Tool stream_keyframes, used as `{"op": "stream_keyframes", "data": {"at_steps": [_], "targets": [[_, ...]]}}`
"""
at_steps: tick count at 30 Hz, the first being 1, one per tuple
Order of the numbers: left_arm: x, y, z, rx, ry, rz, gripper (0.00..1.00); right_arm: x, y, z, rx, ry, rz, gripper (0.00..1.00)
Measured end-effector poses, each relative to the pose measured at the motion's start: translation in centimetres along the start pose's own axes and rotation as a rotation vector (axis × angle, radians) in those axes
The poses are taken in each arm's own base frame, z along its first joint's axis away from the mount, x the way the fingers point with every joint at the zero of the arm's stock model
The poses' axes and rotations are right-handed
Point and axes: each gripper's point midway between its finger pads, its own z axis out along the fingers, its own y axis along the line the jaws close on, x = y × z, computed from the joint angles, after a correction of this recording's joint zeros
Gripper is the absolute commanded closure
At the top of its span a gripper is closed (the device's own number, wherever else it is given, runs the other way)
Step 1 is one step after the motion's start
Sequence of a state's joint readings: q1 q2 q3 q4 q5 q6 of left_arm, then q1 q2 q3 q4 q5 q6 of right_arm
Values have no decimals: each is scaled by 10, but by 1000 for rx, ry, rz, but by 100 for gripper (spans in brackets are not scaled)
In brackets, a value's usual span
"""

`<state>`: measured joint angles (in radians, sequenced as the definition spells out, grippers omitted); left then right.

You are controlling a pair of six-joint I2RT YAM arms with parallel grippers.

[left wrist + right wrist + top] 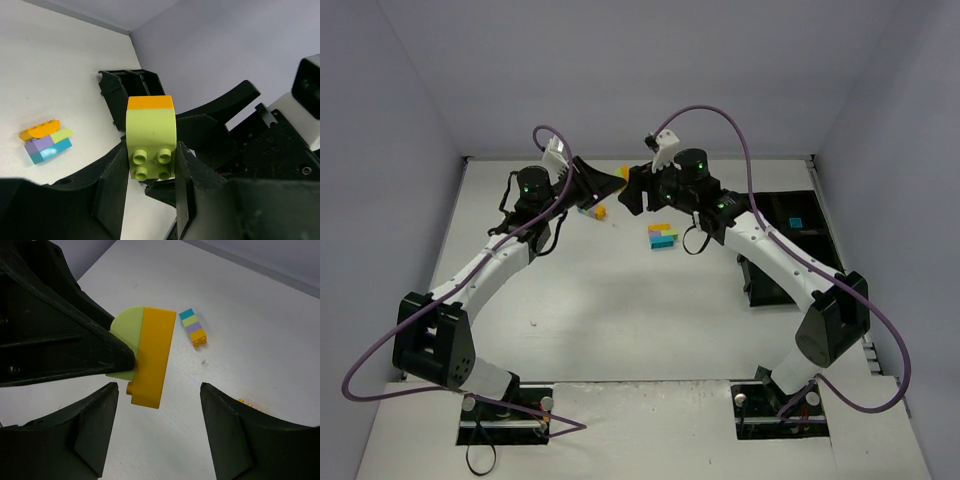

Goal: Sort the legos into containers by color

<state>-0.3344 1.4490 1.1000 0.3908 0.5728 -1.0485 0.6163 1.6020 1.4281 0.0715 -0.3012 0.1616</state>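
Top view. Both arms reach to the far middle of the white bench (620, 330), tips nearly meeting. Left pincer (613, 180) carries a lime-and-orange piece (622, 173) off the surface. Right pincer (630, 192) faces it, just beside. On the bench below lie a small striped stack (592, 210), left of centre, and a multicoloured cluster (662, 237), right of centre. The black compartment tray (820, 210) sits at the right edge, with a cyan brick (796, 222) in one far compartment.

Left wrist view. Left pincer is clamped on the lime brick's sides. The brick is smooth-faced, with four studs pointing toward the camera, and a thin orange slab caps its far end. The cluster on the bench shows orange, lime, lavender and cyan parts. The tray stands beyond it.

Right wrist view. Right pincer's jaws stand apart and grip nothing, with the held piece in front of the gap. Here the lime part looks half-round and the orange slab flat and rectangular. The striped stack runs cyan, lime, lavender, orange. An orange scrap (248, 403) lies near the right finger.
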Motion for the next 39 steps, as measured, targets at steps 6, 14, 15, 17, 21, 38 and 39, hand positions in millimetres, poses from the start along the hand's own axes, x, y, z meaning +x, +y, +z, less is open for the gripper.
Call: {"op": "stream_keyframes", "data": {"at_steps": [6, 14, 15, 17, 21, 38, 39], "targets": [[10, 3, 2, -15, 15, -9, 100, 0, 1, 0, 5, -1, -11, 45], [10, 6, 2, -24, 11, -12, 100, -1, 0, 1, 11, -3, -13, 52], [10, 6, 2, -24, 11, -12, 100, 0, 0, 1, 10, -3, -12, 53], [10, 6, 2, -24, 10, -12, 100, 0, 0, 1, 10, -2, -12, 57], [10, 6, 2, -25, 9, -12, 100, 0, 0, 1, 10, -2, -13, 70], [26, 21, -6, -87, 54, -20, 100, 29, -11, 2, 80, 45, -19, 100], [29, 21, -8, -86, 61, -22, 100, 34, -20, 1, 110, 56, -18, 100]]}}
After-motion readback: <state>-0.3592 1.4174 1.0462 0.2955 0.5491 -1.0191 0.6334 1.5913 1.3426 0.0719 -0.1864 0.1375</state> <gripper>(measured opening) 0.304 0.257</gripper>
